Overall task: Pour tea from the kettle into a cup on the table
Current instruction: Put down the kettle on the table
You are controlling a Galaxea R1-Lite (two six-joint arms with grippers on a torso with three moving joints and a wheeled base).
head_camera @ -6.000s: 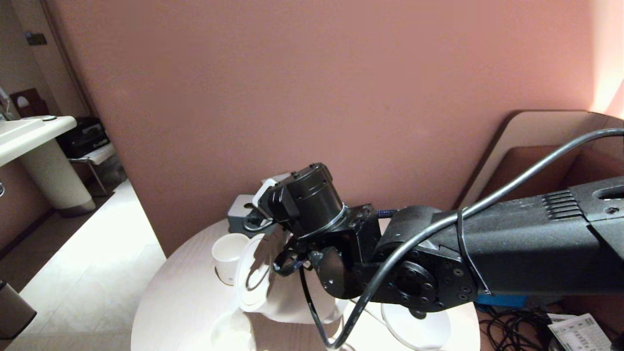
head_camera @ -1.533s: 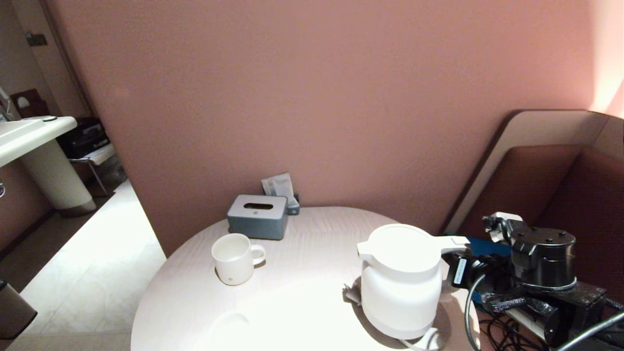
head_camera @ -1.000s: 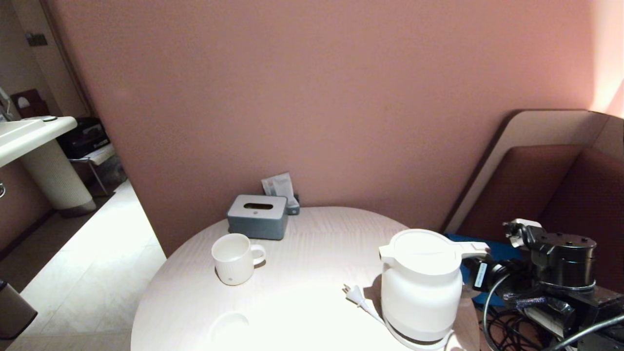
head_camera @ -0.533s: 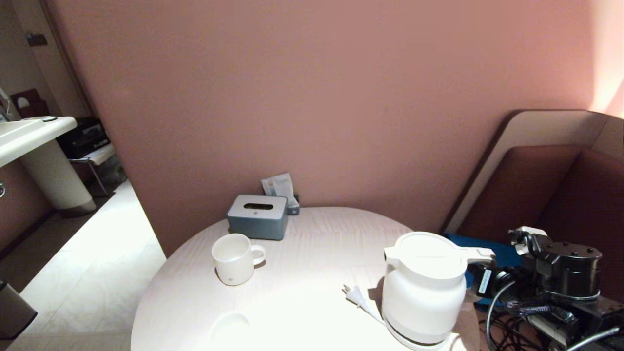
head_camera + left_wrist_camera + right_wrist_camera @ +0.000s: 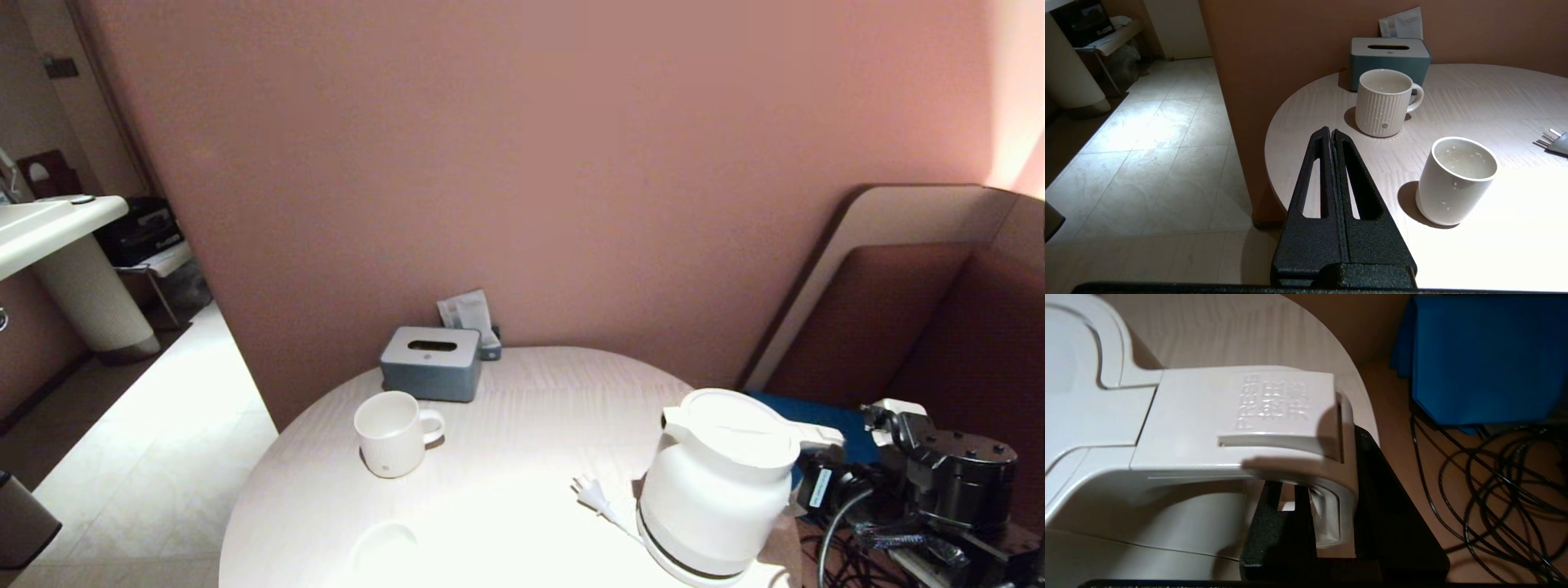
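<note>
The white kettle rests on its round base at the right edge of the round white table, leaning with its top toward the right. My right gripper is shut on the upright part of its loop handle, one finger inside the loop and one outside. The cup, a plain white tumbler with pale liquid inside, stands near the table's front left, a faint shape in the glare. My left gripper is shut and empty, off the table's left front edge, and is out of the head view.
A ribbed white mug stands behind the cup, and a grey tissue box is by the wall. The kettle's plug lies on the table. A blue box and black cables lie on the floor at the right.
Six seconds ago the kettle was tipped over at the table's left. My right arm has carried it right and onto its base; in the last half second its top leaned right.
</note>
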